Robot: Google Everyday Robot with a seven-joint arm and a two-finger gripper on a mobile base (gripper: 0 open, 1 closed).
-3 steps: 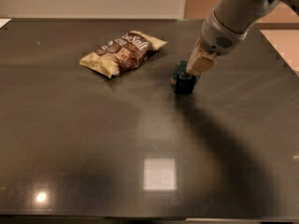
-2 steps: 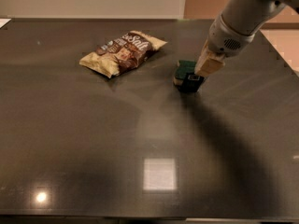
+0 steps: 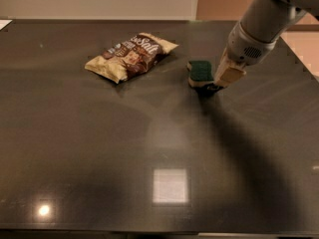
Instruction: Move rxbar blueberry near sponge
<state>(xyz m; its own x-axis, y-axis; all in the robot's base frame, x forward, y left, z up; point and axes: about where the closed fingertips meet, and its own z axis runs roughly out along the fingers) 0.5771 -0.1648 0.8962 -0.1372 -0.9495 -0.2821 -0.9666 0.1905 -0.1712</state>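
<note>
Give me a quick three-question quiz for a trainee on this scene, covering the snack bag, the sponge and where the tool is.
1. True or false: in the camera view, the snack bag lies to the left of the sponge.
2. Pick one. The tool is: A) above the snack bag; B) down low, right beside the sponge's right side; C) far off at the near left corner.
3. Fill the gap: the sponge's top face is dark ____.

Key: 1 true. 2 B. 3 green.
</note>
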